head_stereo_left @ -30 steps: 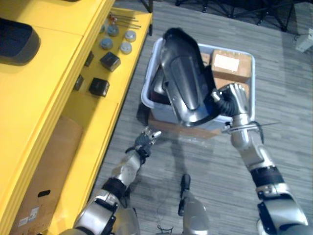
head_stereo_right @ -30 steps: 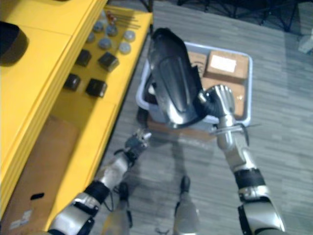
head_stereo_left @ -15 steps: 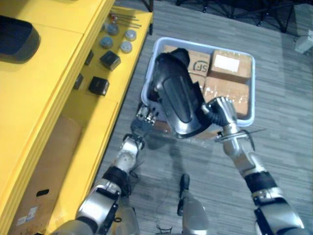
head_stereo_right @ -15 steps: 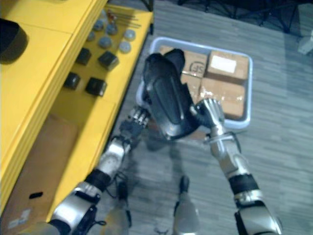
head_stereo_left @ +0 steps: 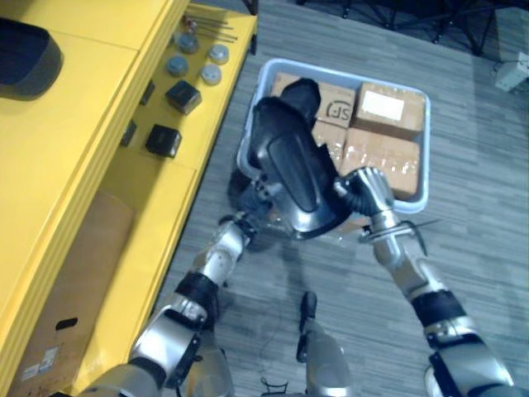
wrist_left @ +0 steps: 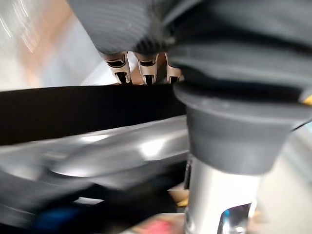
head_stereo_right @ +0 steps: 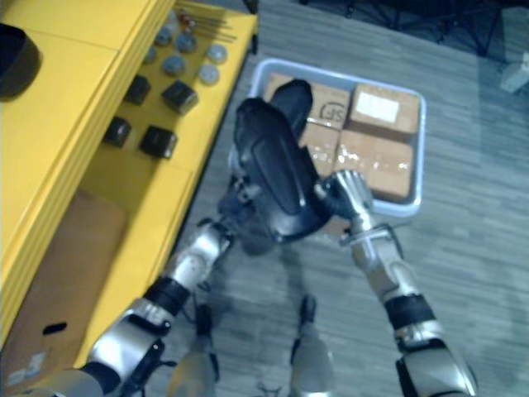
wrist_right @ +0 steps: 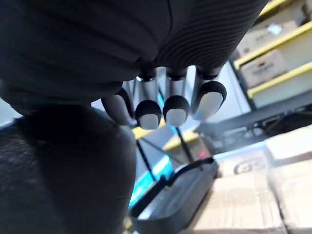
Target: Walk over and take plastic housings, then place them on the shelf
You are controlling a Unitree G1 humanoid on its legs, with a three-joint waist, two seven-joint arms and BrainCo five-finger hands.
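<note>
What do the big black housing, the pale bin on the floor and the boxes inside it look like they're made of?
Black housing: likely moulded plastic, glossy, with bright highlights along its curves. Bin: probably plastic too, pale blue-grey with a smooth, rounded rim. Boxes: brown cardboard, matte, with shiny tape on one and a white label on another.

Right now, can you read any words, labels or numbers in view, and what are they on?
Dark printed mark on the cardboard box in the bin: too blurred to read.
White label on the neighbouring box: too small to read.
White sticker on the carton under the shelf: too small.
</note>
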